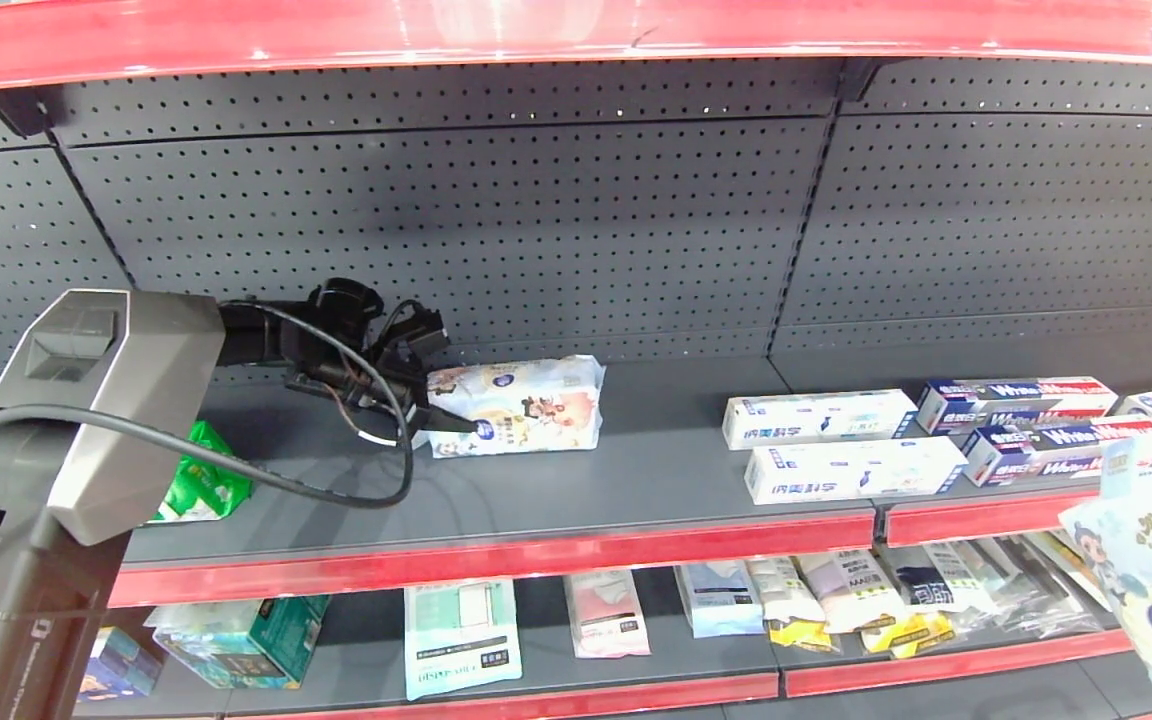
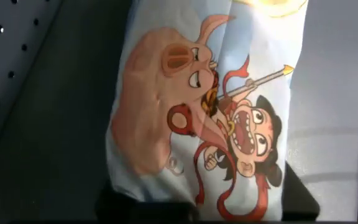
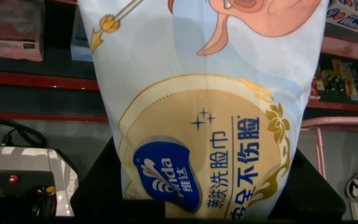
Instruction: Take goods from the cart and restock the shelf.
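The left hand (image 1: 436, 418) reaches over the grey metal shelf (image 1: 636, 480) and is closed on the near end of a soft white cartoon-printed towel pack (image 1: 526, 405). Its fingers press both sides. The pack lies flat on the shelf board just before the perforated back panel (image 1: 536, 220). It probably lies there so that its printed face looks up at shoppers, well apart from the white toothpaste boxes (image 1: 836, 440). The right hand (image 3: 204, 199) grips a second matching soft pack (image 1: 1151, 570) by its lower end. It holds this pack low, in front of the shelves, seemingly waiting its turn. By my reading, the left hand has only just closed on its pack and will next shift it left along the shelf.
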Robot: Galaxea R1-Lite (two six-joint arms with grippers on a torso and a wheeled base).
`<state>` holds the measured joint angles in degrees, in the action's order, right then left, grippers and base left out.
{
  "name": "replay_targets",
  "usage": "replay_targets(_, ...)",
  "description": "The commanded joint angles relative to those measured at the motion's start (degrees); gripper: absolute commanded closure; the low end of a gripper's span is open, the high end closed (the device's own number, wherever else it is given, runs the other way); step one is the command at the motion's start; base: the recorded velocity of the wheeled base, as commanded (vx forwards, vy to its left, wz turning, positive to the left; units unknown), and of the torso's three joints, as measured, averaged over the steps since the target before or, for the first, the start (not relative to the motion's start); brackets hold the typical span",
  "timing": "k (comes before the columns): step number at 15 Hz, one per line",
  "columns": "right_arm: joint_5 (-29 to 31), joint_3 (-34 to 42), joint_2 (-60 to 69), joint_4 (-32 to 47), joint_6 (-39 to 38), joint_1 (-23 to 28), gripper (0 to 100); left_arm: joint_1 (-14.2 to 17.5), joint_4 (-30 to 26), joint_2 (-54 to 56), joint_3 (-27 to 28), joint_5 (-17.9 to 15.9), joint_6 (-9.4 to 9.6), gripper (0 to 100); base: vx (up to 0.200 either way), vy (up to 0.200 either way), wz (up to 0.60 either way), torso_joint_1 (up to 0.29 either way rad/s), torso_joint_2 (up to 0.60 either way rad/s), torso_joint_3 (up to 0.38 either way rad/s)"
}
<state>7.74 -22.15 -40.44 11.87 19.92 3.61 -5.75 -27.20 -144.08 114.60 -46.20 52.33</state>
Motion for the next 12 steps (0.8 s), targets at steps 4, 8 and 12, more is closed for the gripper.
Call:
replay_targets(4,0.0,-0.1,0.0,0.0,0.0,0.0,100,0.3,-5.3,2.5,0.0,0.0,1.81,100,0.000,0.000,0.00,0.000,0.00,0.000)
replay_targets(8,0.0,-0.1,-0.1,0.1,0.0,0.0,100,3.4,-8.4,5.2,0.0,-3.7,6.11,100,0.000,0.000,0.00,0.000,0.00,0.000)
replay_targets(12,0.0,0.4,-0.2,0.0,0.0,0.0,100,4.5,-8.2,11.5,-3.2,-3.8,7.26,100,0.000,0.000,0.00,0.000,0.00,0.000)
